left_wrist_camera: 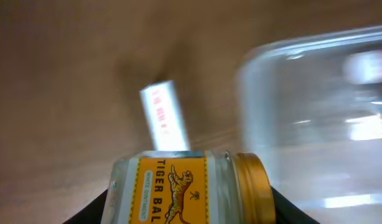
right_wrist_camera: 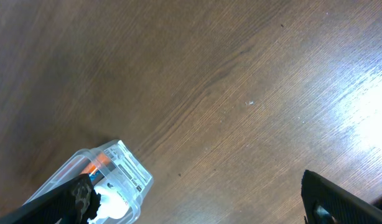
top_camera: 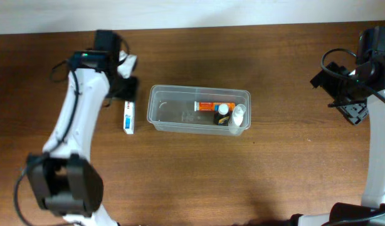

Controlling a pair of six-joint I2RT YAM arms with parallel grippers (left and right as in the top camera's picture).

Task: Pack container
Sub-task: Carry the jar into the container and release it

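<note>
so the left arm reaches from the near edge toward the far-left corner, left gripper [top_camera: 125, 85] clamped on a Tiger Balm jar [left_wrist_camera: 185, 186]. The container [top_camera: 174, 107] sits mid-desk, just beside it, rightward. Over by the right edge, right gripper [right_wrist_camera: 196, 180] gapes wide, empty.

left gripper [top_camera: 125, 78]: clamped on jar [left_wrist_camera: 185, 186], arm stretched forward | right gripper [right_wrist_camera: 206, 204]: fingers spread wide, hanging aloft
</note>
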